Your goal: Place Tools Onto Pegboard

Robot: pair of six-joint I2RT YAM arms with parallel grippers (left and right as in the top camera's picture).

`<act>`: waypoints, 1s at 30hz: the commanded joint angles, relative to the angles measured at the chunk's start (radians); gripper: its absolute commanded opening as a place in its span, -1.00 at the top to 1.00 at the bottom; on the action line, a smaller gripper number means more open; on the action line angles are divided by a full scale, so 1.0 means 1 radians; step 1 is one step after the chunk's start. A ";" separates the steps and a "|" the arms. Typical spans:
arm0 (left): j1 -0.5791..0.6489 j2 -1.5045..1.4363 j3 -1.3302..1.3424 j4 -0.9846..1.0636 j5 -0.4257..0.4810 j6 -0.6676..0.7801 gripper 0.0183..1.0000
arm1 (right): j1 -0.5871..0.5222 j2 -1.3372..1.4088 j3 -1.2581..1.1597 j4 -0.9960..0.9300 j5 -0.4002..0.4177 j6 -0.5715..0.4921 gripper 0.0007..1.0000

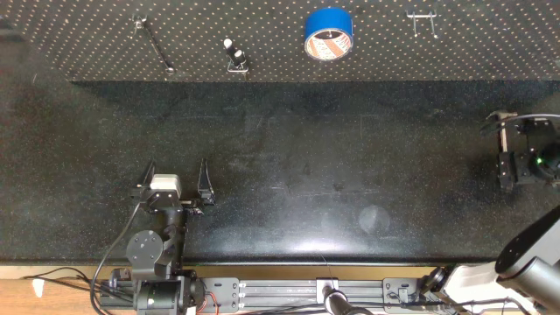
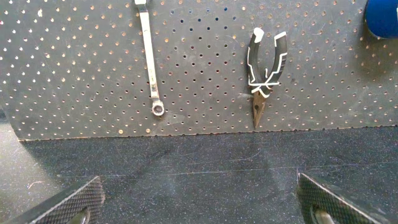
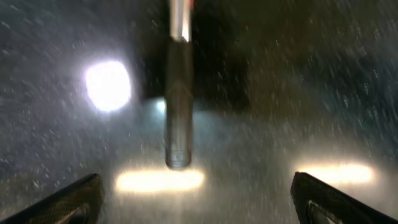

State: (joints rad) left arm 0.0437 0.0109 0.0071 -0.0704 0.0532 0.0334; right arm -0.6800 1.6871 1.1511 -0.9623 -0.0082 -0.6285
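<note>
- Three items hang on the pegboard [image 1: 87,35]: a combination wrench [image 2: 148,50], needle-nose pliers [image 2: 261,81] with black-and-white handles just right of it, and a blue tape roll [image 1: 328,35] farther right.
- One metal hook [image 1: 423,19] sits on the board right of the tape.
- One grey metal tool shaft [image 3: 178,106] lies beneath the right gripper [image 3: 199,205]; which tool it is cannot be told.
- Right gripper: at the table's far right edge, fingers spread wide on either side of the shaft, not touching it.
- Left gripper [image 1: 177,168]: near its own base, facing the pegboard, fingers well apart, holding nothing.
- Black speckled tabletop [image 1: 306,140] below the board.
</note>
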 commanded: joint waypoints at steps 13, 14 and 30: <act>0.004 -0.007 -0.002 -0.006 0.008 0.002 -0.99 | 0.056 0.123 -0.002 0.098 -0.115 -0.137 -0.96; 0.004 -0.007 -0.002 -0.006 0.008 0.002 -0.99 | 0.057 0.124 -0.002 0.097 -0.112 -0.136 -0.96; 0.004 -0.007 -0.002 -0.006 0.008 0.002 -0.99 | 0.057 0.127 -0.002 0.092 -0.051 -0.125 -0.73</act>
State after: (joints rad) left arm 0.0437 0.0109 0.0071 -0.0704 0.0532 0.0334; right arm -0.6224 1.8030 1.1511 -0.8669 -0.0692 -0.7464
